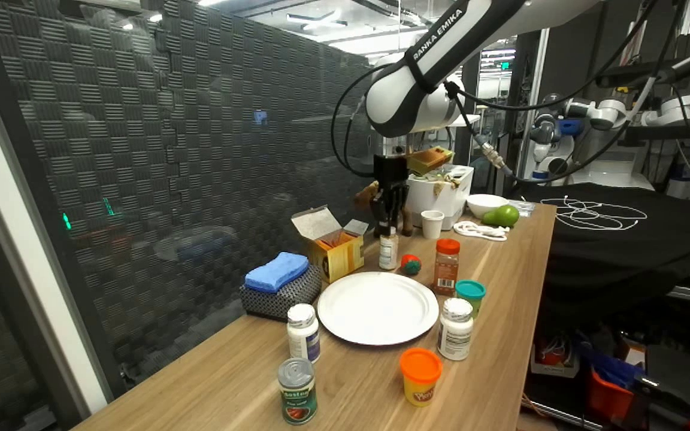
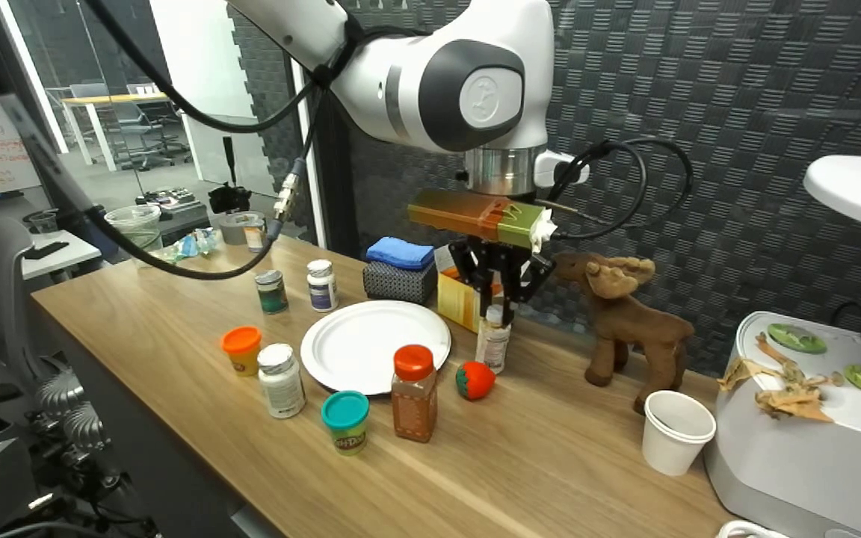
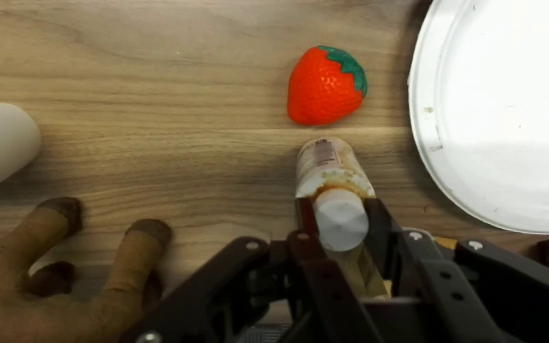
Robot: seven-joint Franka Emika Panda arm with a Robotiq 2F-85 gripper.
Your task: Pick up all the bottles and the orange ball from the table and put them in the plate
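My gripper (image 3: 339, 209) points down with a finger against each side of a white cap. That cap belongs to a small bottle (image 3: 327, 162), upright at table height. A white plate (image 2: 371, 344) lies beside it, with its surface bare. Around the plate on the wooden table (image 2: 520, 433) stand two white bottles (image 2: 281, 381) (image 2: 322, 285), a red-capped jar (image 2: 414, 403), a teal-lidded tub (image 2: 346, 422) and an orange-lidded tub (image 2: 241, 350). A red-orange strawberry shape (image 3: 324, 88) lies near the held bottle. I cannot tell whether it or the orange-lidded tub is the orange ball.
An open yellow carton (image 1: 342, 254) stands close behind the held bottle. A blue cloth (image 1: 277, 271) lies on a dark woven box (image 1: 285, 296). A brown moose toy (image 2: 636, 329), white cup (image 2: 676, 433) and white machine (image 2: 797, 448) are nearby. A can (image 1: 297, 392) stands at the table's far end.
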